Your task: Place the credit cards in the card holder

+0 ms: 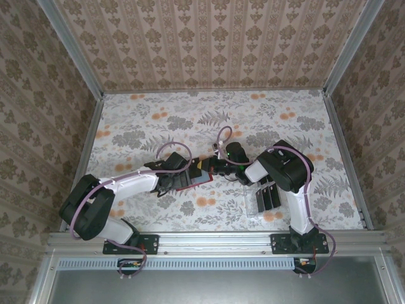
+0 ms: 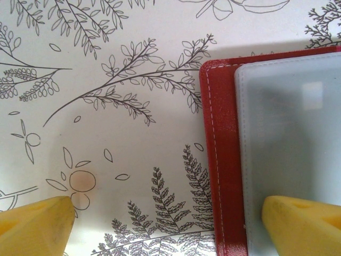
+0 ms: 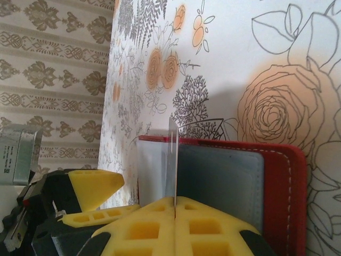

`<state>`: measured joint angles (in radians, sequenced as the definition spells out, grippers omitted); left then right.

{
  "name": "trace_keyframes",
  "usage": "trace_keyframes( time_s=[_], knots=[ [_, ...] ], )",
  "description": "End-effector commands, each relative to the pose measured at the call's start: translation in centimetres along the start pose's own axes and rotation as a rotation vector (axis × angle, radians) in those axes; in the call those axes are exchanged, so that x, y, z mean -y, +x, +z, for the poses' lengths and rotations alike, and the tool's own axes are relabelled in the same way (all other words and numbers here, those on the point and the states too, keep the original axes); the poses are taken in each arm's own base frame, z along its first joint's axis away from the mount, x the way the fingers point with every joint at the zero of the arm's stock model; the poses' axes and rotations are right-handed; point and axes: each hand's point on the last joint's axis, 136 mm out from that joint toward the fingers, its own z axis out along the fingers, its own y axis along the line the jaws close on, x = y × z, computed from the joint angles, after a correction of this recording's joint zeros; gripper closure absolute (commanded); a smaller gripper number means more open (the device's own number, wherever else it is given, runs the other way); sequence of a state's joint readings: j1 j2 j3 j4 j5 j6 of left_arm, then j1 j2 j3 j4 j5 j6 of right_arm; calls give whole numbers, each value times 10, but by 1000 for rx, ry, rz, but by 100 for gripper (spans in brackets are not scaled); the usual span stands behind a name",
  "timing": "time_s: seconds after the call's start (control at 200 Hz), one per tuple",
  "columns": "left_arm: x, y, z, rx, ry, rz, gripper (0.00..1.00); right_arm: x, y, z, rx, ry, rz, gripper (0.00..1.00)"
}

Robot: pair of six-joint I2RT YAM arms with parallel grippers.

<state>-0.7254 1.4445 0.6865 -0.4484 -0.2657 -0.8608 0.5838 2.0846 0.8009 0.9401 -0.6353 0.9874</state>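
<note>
The red card holder (image 1: 187, 185) lies open on the table between the two arms, its grey-clear pocket sleeve (image 2: 287, 133) facing up inside the red rim (image 2: 221, 160). My left gripper (image 2: 168, 229) is open and straddles the holder's edge. One yellow fingertip (image 2: 303, 224) is over the sleeve and the other is over bare table. My right gripper (image 3: 175, 205) is shut on a credit card (image 3: 173, 160), seen edge-on and upright. The card's far end is at the holder's pocket (image 3: 218, 176). More black credit cards (image 1: 266, 193) stand in a clear tray.
The clear slotted tray (image 1: 252, 209) sits to the right of the holder, near the right arm's base. The floral table (image 1: 158, 120) stretches behind. Patterned walls enclose it on three sides. The left gripper's yellow finger (image 3: 93, 186) is close beside the right jaws.
</note>
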Motion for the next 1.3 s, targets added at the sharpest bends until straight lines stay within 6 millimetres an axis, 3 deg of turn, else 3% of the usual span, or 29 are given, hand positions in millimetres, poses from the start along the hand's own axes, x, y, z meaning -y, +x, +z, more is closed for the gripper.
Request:
trace_keyframes(
  time_s=[0.0,0.665,1.294],
  knots=[
    [-23,21,8,-67,-90,19,0,13,23,2,-72,12,0,100],
    [-21,19,8,-65,-90,20,0,19,43,-7,-150,66,0,100],
    [-21,20,10,-67,-85,23,0,14,45,3,-205,88,6,100]
  ],
)
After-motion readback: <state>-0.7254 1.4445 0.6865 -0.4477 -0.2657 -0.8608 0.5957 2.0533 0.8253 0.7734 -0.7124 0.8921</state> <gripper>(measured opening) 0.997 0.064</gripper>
